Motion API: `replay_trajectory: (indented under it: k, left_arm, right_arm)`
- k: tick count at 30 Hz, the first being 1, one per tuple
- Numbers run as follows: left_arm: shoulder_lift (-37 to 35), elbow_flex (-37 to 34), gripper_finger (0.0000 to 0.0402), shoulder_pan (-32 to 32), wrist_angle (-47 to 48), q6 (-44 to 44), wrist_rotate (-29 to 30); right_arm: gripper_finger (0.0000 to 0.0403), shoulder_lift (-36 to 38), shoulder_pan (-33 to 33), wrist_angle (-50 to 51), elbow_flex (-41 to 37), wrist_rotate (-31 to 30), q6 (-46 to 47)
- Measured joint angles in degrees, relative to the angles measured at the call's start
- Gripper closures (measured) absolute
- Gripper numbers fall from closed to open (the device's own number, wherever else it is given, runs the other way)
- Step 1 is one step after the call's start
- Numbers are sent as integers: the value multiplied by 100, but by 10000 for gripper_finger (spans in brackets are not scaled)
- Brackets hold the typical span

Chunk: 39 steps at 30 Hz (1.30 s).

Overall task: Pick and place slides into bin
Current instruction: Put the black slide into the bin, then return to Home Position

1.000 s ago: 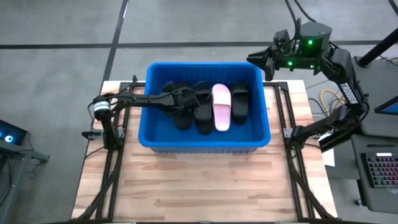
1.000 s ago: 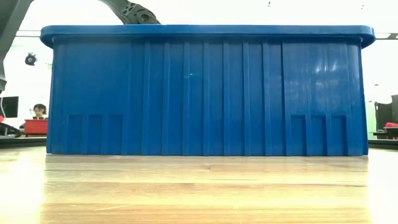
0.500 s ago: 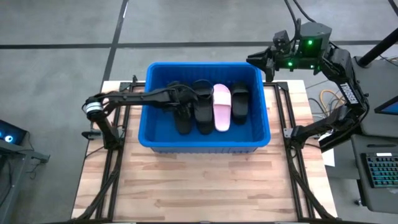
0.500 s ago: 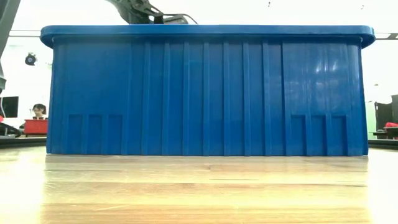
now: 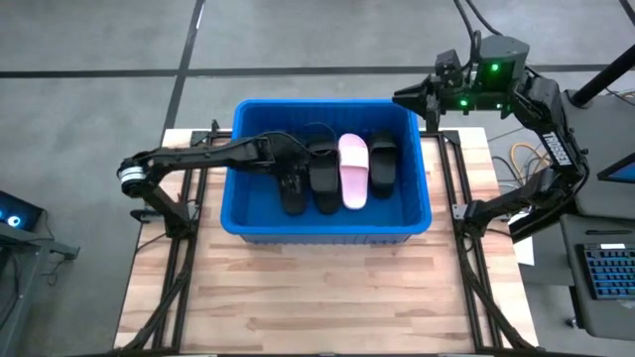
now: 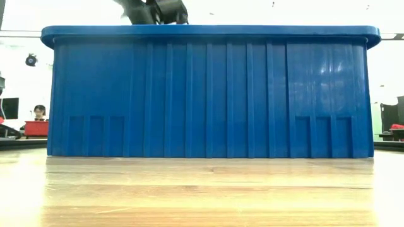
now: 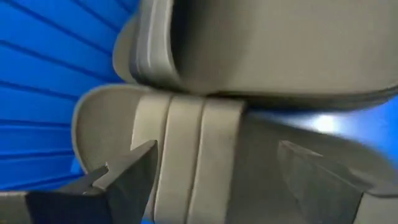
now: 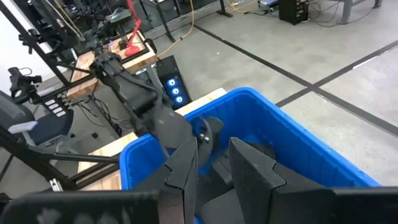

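Slides [image 5: 327,171] lying in bin [image 5: 327,230], frame centre. Left end effector [image 5: 291,169] fingers apart over a black one. Light, flexible foam; best pinched across the strap.

A pale wooden table [image 5: 327,297] of planks is seen from above, set on a grey concrete floor [image 5: 89,59] crossed by dark lines. Black frame rails [image 5: 179,288] are laid along both sides of the tabletop. At the right edge a keyboard [image 5: 605,278] is glimpsed on a desk. In the low view a seated person [image 6: 40,112] is made out far behind, beside a red box [image 6: 36,128].
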<state>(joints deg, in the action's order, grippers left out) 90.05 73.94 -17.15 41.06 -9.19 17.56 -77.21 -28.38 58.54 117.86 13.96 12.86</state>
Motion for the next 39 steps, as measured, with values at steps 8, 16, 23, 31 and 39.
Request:
replay_trajectory:
  k: [8,16,23,31,39]
  left_arm:
    - [-927,220,196,352,-783,326,-718]
    - [-1621,89,375,567,-2367,946,-2022]
    - [-2233,-66,398,1075,-2636,665,-1776]
    - [-3539,-1655,401,1333,-3362,1034,-1834]
    - [-5221,-3592,401,1347,-4552,1224,-1771]
  right_arm:
    - [319,9,0,-48,0,-1,-2]
    - [319,9,2,-48,0,-2,-1]
    - [319,9,0,-50,0,-10,20]
    - [319,9,-2,-113,-2,-52,17]
    - [319,9,-2,-542,-2,-53,9]
